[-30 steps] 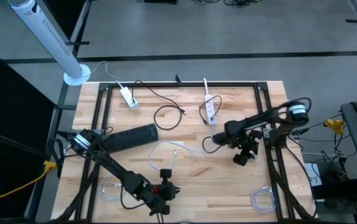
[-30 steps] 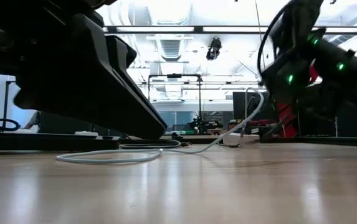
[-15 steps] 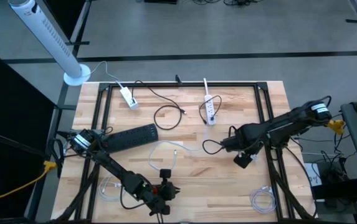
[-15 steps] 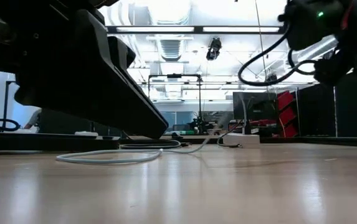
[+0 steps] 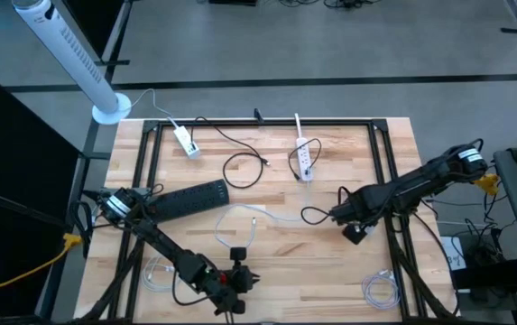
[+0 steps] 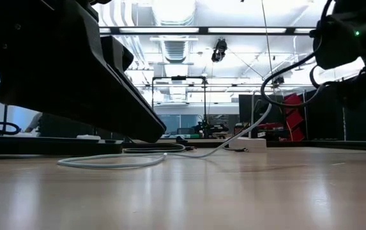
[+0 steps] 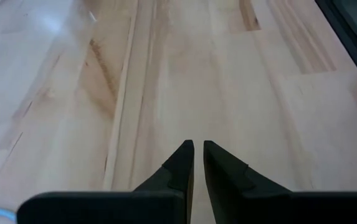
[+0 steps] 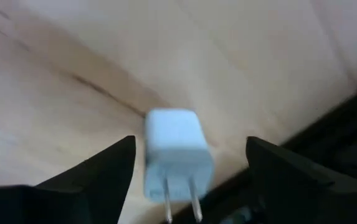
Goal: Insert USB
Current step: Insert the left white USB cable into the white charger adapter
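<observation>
A white wall adapter (image 8: 175,149) with two prongs shows in the right wrist view, midway between the fingers of my open right gripper (image 8: 190,142); the fingers stand well clear of it on either side. From above, that gripper (image 5: 355,227) hides the adapter. A white USB cable (image 5: 256,215) lies on the wood at mid-table, and in the low view a stretch of white cable (image 6: 250,131) rises toward the right arm. My left gripper (image 5: 235,287) is shut over bare wood at the near edge (image 7: 196,147).
A black power strip (image 5: 189,199) lies at the left and a white power strip (image 5: 305,161) at the far middle. A white charger (image 5: 186,141) lies far left. A coiled white cable (image 5: 380,289) sits near right. Black frame rails (image 5: 387,153) border the table.
My right arm has swung its upper links further out past the table's right edge and turned, its gripper shifting slightly toward the near right. In the low view it has moved right and upward. The left arm has kept still.
</observation>
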Motion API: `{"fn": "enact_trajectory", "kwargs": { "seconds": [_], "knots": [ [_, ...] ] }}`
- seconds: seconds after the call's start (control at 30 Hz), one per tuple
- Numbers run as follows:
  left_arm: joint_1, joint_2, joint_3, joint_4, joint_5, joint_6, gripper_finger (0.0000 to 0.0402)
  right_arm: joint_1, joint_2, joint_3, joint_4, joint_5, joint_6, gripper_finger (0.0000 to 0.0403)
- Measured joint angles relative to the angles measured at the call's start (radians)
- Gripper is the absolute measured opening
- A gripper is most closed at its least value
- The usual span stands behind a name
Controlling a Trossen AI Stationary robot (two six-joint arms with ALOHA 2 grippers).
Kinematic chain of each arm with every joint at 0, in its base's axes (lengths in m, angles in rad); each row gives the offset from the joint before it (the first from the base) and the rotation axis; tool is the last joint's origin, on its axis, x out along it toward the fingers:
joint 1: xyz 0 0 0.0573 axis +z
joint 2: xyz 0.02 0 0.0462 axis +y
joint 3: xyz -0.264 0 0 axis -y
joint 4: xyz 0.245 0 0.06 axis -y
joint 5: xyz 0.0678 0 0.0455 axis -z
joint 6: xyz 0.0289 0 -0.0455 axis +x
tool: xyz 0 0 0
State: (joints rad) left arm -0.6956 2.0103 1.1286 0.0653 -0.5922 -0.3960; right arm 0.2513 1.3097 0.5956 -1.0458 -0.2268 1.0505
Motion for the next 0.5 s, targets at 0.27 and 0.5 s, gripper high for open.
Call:
{"fn": "enact_trajectory", "kwargs": {
  "seconds": [0.27,0.5],
  "knots": [
    [0.001,0.000,0.000,0.002,0.000,-0.033,0.0025,0.048,-0.016,-0.072,0.093,-0.005,0.078,0.0220],
    [0.007,0.000,0.000,0.005,-0.001,-0.044,0.0025,0.105,-0.082,-0.050,0.083,0.050,0.145,0.0207]
  ]
}}
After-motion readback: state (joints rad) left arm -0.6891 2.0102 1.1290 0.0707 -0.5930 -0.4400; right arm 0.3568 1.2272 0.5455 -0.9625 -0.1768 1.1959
